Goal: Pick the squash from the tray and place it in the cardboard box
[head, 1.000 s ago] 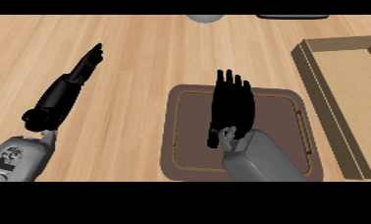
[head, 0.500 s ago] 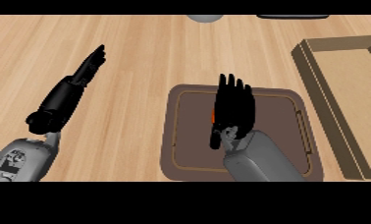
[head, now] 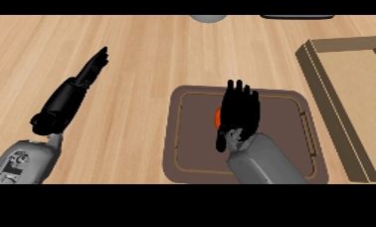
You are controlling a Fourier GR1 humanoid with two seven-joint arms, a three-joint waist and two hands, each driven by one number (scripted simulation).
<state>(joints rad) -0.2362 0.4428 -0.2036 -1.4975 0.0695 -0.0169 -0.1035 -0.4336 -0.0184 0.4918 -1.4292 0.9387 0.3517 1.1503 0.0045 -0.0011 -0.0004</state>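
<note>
Right hand [head: 239, 111] over tray [head: 192, 136], fingers straight, pointing to 12 o'clock, open, gripping nothing. Orange squash [head: 218, 117] peeks out at its 9 o'clock edge, mostly hidden beneath, lying on tray. Brown tray on wooden tabletop [head: 147, 52]. Box [head: 334, 84] at 3 o'clock of tray, just beside. Left hand [head: 77, 89] at 9 o'clock, well apart, fingers straight, open, resting.

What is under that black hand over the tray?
Only an orange sliver of the squash peeks out at the right hand's left edge, on the tray. The rest is covered by the hand.
</note>
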